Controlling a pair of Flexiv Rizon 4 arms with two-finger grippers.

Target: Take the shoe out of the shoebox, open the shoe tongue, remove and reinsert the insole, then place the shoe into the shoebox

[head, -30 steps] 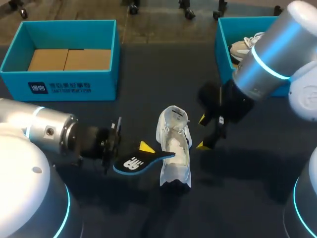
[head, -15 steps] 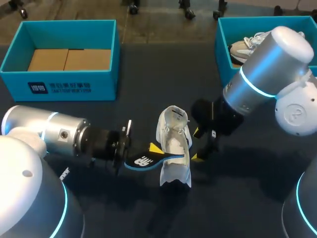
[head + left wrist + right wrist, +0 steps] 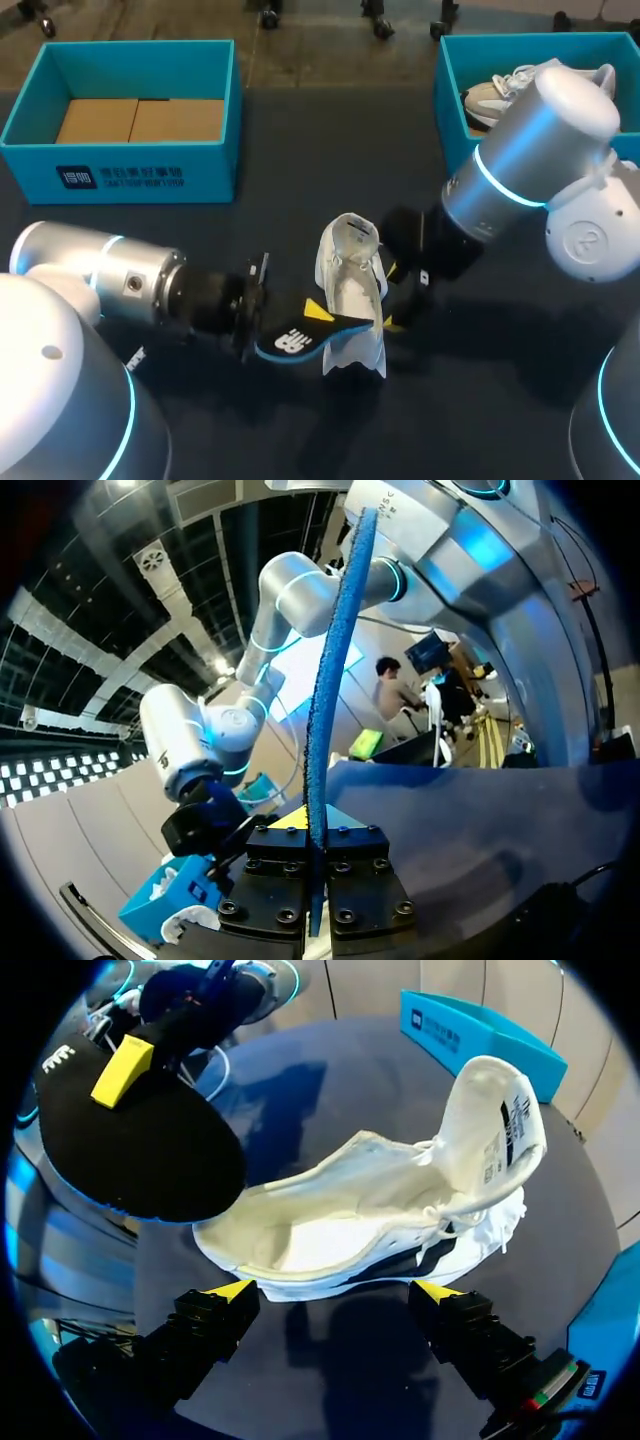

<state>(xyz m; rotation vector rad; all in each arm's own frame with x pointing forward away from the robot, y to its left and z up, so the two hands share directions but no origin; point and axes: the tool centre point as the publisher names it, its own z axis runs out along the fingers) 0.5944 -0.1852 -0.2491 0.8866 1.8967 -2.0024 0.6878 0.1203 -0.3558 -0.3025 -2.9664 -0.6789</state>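
Over the bench [image 3: 480, 380], left hand [image 3: 316, 832] raised, clamped on black insole [image 3: 300, 338] at edge of the white shoe [image 3: 352, 290]. Right hand [image 3: 335, 1295] beside shoe, fingers [image 3: 225, 1305] wide apart, empty. One left fingertip hidden under insole.

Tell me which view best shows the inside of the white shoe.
The right wrist view: it looks straight into the shoe, tongue raised, cavity bare. The head view shows it from above, the insole overlapping its side. The left wrist view shows the insole edge-on, with only bits of this shoe.
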